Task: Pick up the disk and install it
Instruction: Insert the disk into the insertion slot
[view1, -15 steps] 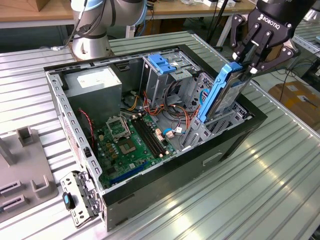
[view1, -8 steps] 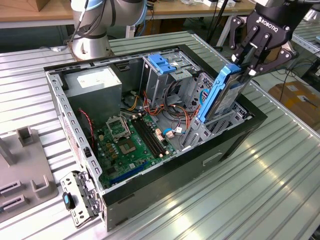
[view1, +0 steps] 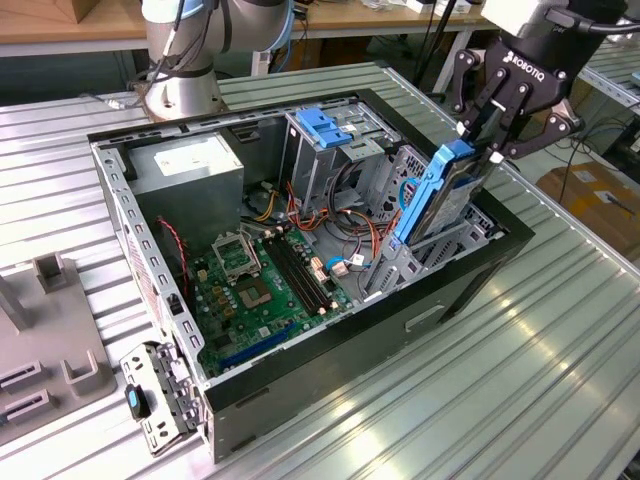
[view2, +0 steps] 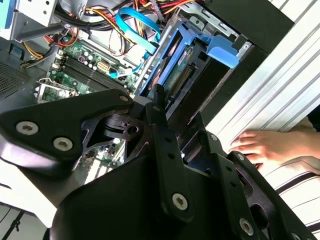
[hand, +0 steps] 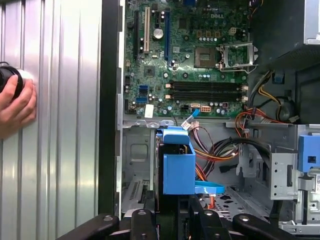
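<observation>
Ribbed metal table (view1: 520, 330) holds an open case (view1: 400, 330), where the gripper (view1: 478, 140) clamps the disk (view1: 435, 195) on edge at the drive bay (view1: 400, 265); stiff, weighty and likely shock-sensitive, it seems best held by its edges.

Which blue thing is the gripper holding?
The disk in blue rails, standing on edge with the gripper clamped on its top. The blue latch on the drive cage sits free.

The gripper (view1: 478, 148) hangs upright at the exterior view's upper right, fingers pointing down, clamped on the upper end of the disk (view1: 432, 195)
</observation>
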